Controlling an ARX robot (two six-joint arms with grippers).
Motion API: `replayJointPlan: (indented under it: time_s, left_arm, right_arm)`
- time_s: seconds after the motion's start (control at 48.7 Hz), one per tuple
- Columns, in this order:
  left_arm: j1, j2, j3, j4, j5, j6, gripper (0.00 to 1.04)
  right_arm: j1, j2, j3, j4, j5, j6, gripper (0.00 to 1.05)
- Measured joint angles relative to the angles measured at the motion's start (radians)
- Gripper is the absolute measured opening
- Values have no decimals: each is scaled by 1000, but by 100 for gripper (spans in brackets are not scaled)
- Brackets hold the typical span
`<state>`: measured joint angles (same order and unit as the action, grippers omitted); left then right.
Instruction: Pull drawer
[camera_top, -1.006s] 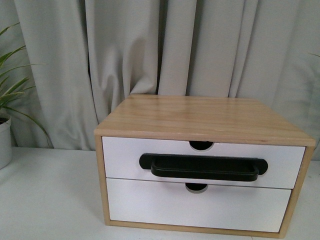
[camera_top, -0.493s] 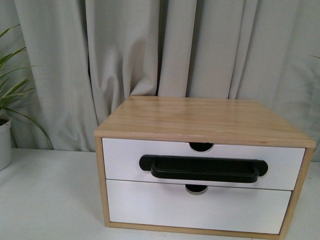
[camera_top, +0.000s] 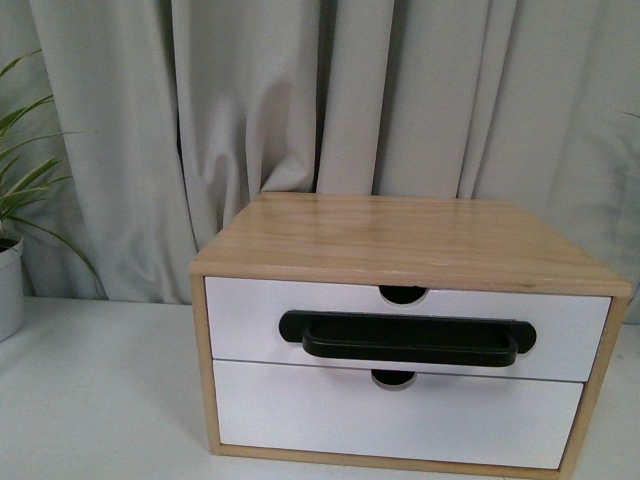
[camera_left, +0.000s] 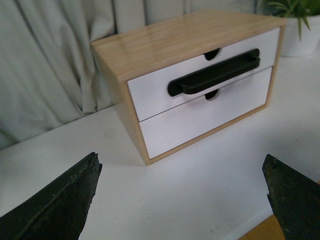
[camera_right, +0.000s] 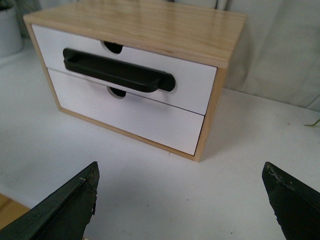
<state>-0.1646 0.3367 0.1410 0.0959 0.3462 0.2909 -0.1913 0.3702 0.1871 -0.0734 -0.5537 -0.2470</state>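
The drawer (camera_top: 250, 315) is the upper one of a light wood cabinet (camera_top: 400, 235). It has a white front, a long black bar handle (camera_top: 408, 338) and a half-round notch in its top edge, and it sits flush with the cabinet. It also shows as the drawer (camera_left: 155, 90) in the left wrist view and the drawer (camera_right: 195, 85) in the right wrist view. My left gripper (camera_left: 181, 200) is open over the white table, well short of the cabinet. My right gripper (camera_right: 180, 200) is open too, equally far back. Neither arm appears in the front view.
Below sits a plain white drawer front (camera_top: 390, 410) without a handle. The cabinet stands on a white table (camera_top: 100, 400) before grey curtains (camera_top: 250, 100). A potted plant (camera_top: 10, 260) stands at the far left. The table's near edge (camera_left: 250, 222) shows by the left gripper.
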Motion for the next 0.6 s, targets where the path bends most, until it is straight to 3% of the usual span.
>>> replayJointPlan:
  time_s: [0.082, 0.431, 0.595]
  left_arm:
    - [-44, 184, 58, -9, 77, 161, 98]
    - [-172, 642, 338, -69, 125, 643, 98]
    - [-196, 744, 428, -167, 135, 787, 98]
  right_arm:
    - [25, 130, 64, -20, -24, -147, 96]
    - [168, 432, 248, -127, 29, -578, 96]
    - [214, 525, 290, -129, 56, -681, 96]
